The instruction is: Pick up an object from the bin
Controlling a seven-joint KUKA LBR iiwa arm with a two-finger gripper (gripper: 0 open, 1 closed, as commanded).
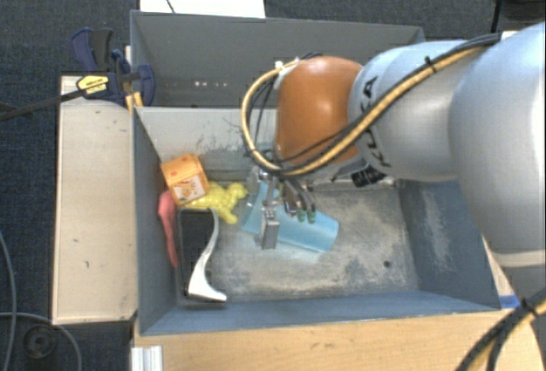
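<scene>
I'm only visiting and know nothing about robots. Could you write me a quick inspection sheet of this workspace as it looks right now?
Surface: grey metal bin, floor scuffed.
Job's things: light blue plastic piece in mid-bin, right under the gripper.
Clutter: orange box, yellow lumpy piece, pink strip, black flat piece and white curved piece, bunched along the left wall.
Grippers: gripper low in the bin at the blue piece; whether it grips cannot be judged.
Cables: yellow and black cables loop round the orange wrist cover.
Surroundings: dark carpet.
</scene>
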